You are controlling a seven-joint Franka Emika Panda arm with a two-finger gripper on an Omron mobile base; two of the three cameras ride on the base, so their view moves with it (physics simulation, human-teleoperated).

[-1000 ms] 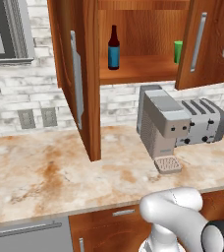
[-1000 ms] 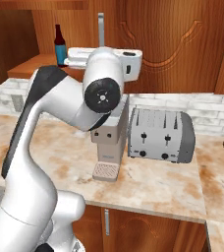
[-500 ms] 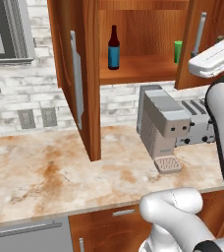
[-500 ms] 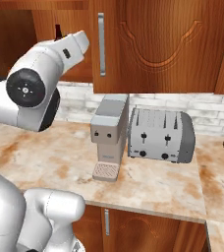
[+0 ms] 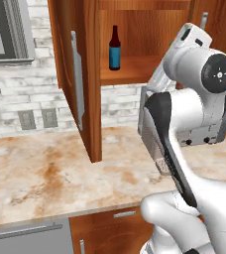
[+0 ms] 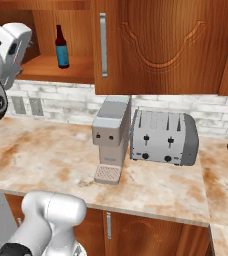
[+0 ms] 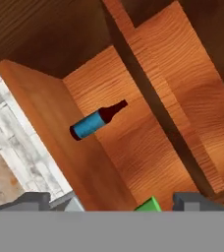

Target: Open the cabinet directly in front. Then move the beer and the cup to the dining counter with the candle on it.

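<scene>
The cabinet [image 5: 135, 34] stands open, its left door [image 5: 85, 89] swung out toward me. On its wooden shelf the beer [image 5: 114, 48] stands upright, a dark bottle with a blue label, also seen as the beer [image 6: 61, 47] and the beer [image 7: 97, 120]. A green sliver of the cup [image 7: 149, 204] shows at the bottom of the hand view, between the finger tips and apart from the beer. My gripper [image 7: 114, 204] is open, its tips wide apart, pointing into the cabinet with nothing held. The dining counter and the candle are out of view.
A grey coffee machine [image 6: 111, 145] and a silver toaster [image 6: 163, 137] stand on the marble wall countertop [image 6: 51, 155] under the cabinet. A wood door with a silver bar handle [image 6: 102, 45] hangs above them. My raised arm [image 5: 194, 99] hides the cabinet's right side.
The arm has swung across and risen in front of the open cabinet, now covering the cup and the appliances in the left base view. The beer has not moved.
</scene>
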